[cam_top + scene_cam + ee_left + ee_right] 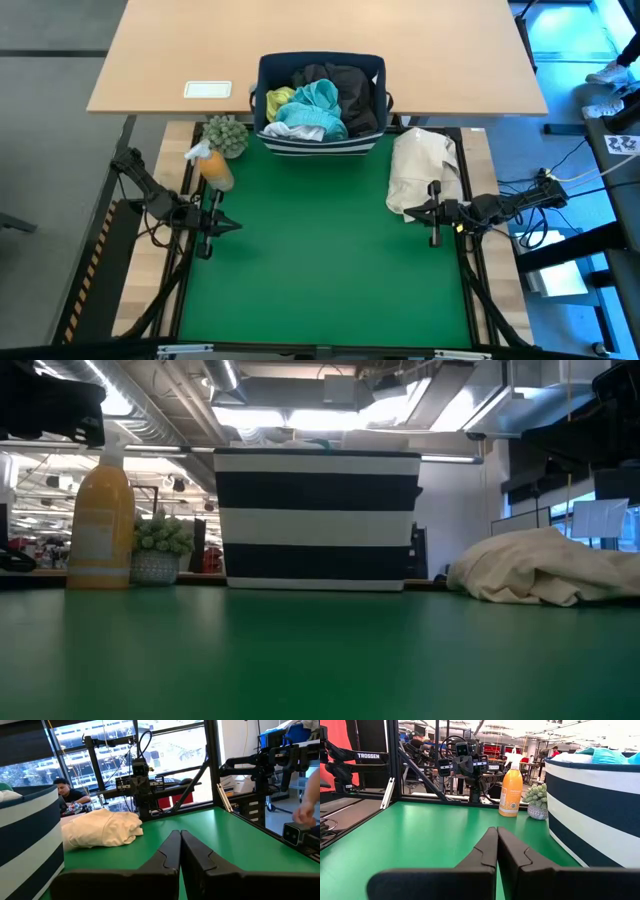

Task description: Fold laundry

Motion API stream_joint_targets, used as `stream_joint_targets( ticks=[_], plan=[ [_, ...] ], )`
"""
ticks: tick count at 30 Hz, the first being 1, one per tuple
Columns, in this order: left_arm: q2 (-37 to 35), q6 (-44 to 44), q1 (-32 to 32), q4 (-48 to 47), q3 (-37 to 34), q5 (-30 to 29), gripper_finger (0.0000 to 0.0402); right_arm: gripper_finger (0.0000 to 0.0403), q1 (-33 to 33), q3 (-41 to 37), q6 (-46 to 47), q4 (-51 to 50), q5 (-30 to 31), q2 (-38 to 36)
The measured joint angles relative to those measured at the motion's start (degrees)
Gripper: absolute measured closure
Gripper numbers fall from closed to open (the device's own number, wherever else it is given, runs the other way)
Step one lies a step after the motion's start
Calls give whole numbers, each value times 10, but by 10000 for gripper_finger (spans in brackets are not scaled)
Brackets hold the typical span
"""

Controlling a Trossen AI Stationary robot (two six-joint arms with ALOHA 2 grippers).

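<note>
The laundry [318, 102], a heap of turquoise, yellow-green, charcoal and dark garments, lies inside a navy bin with a striped base [320, 146] at the far middle of the green mat; the bin stands on the mat. My left gripper [236, 226] waits shut at the mat's left edge, pointing level toward the right. My right gripper [407, 211] waits shut at the right edge, pointing left. In their wrist views the left gripper [180, 836] and the right gripper [497, 832] show the fingertips pressed together with nothing between them.
A cream-beige cloth bundle [424, 168] lies on the mat's far right, just beyond my right gripper. An orange spray bottle [214, 165] and a small potted plant [226, 134] stand at the far left. The green mat [320, 260] lies bare between the arms. People show beyond the table.
</note>
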Motion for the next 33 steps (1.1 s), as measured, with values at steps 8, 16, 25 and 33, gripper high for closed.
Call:
stream_joint_targets(
  ticks=[8, 16, 25, 33],
  plan=[
    [0, 0, 0, 0, 0, 0, 401, 397, 0, 0, 0, 0, 0, 0],
    [0, 0, 0, 0, 0, 0, 401, 397, 0, 0, 0, 0, 0, 0],
    [0, 0, 0, 10, 0, 0, 401, 397, 0, 0, 0, 0, 0, 0],
    [0, 2, 0, 80, 0, -126, 401, 397, 0, 0, 2, 4, 0, 0]
  ],
)
